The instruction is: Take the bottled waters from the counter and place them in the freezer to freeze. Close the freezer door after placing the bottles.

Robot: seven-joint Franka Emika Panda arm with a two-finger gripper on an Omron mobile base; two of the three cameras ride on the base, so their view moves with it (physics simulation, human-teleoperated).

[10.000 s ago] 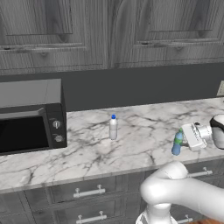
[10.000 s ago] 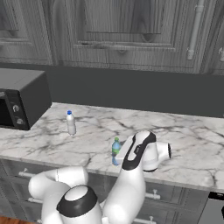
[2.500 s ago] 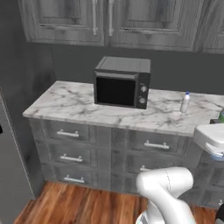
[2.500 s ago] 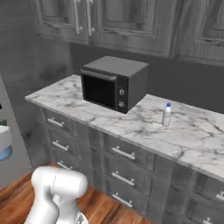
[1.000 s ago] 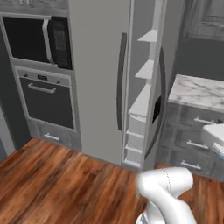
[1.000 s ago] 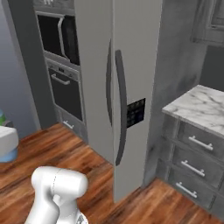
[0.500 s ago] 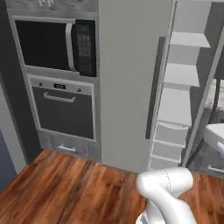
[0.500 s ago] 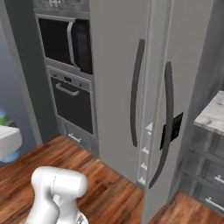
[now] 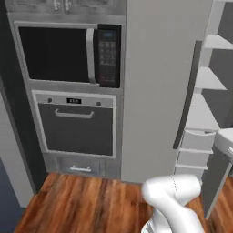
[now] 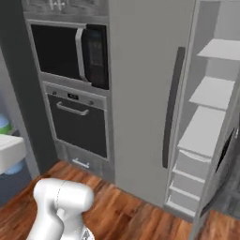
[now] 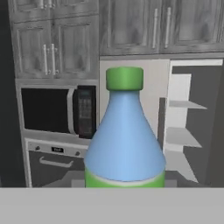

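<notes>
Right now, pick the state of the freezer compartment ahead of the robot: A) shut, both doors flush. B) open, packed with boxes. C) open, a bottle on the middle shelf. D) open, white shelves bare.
D: the freezer stands open beside the closed grey door, and its white shelves carry nothing.

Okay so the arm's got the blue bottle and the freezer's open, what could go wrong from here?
Three risks, as I judge them:
1. The freezer door stands open close beside the shelves; a wide swing of the arm might clip it.
2. The blue bottle fills much of the hand view, so aiming at a shelf could be imprecise.
3. The bottle is tall with a narrow neck, so it might tip if set down near a shelf's edge.
</notes>
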